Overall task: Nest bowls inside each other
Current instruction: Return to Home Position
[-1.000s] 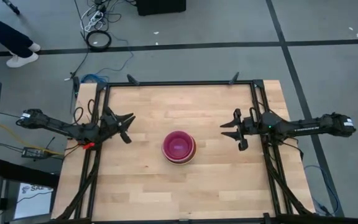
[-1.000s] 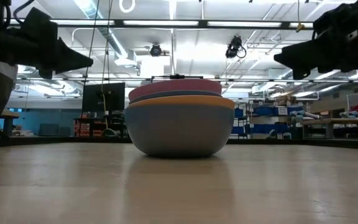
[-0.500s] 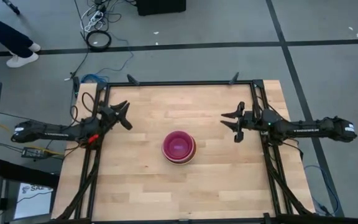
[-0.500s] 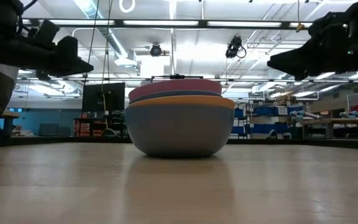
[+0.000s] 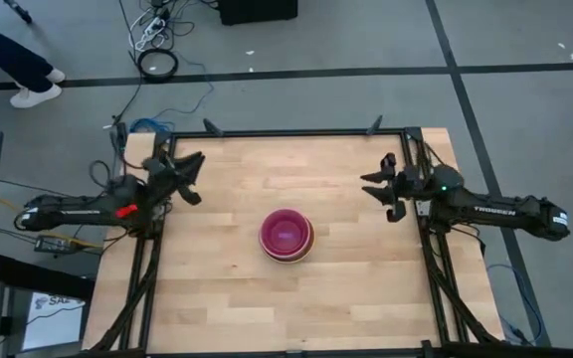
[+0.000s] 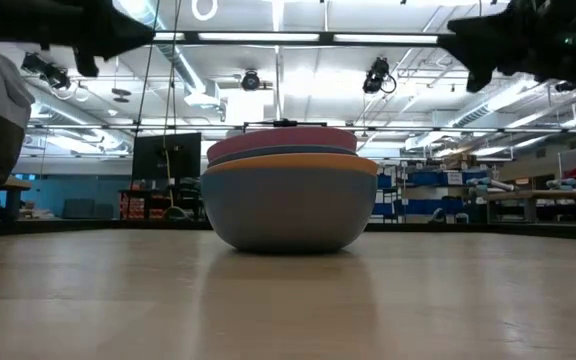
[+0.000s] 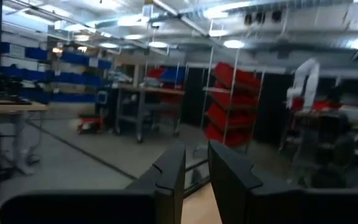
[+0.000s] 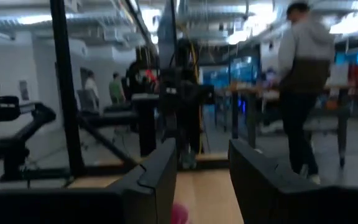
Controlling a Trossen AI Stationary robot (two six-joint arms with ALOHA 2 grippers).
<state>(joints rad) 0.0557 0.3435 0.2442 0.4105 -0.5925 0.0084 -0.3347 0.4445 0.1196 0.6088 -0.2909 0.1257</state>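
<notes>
The bowls (image 5: 286, 236) stand nested in one stack at the middle of the wooden table. A pink one (image 6: 281, 143) is innermost on top, an orange rim (image 6: 293, 160) shows below it, and a blue-grey one (image 6: 288, 210) is outermost with its base on the table. My left gripper (image 5: 193, 179) hangs open above the table's left part, up and to the left of the stack (image 6: 118, 35). My right gripper (image 5: 374, 185) hangs open above the right part (image 6: 468, 40). Neither has anything between its fingers (image 7: 196, 171) (image 8: 202, 168).
A black frame rail (image 5: 286, 132) runs along the table's far edge and down both sides. Bare wood lies all around the stack. A person stands beyond the table (image 8: 303, 81), and a person's legs (image 5: 8, 60) show on the floor at the far left.
Both grippers have risen and swung toward the table's far edge, away from the stack, and both stay open. The stack of bowls has not moved.
</notes>
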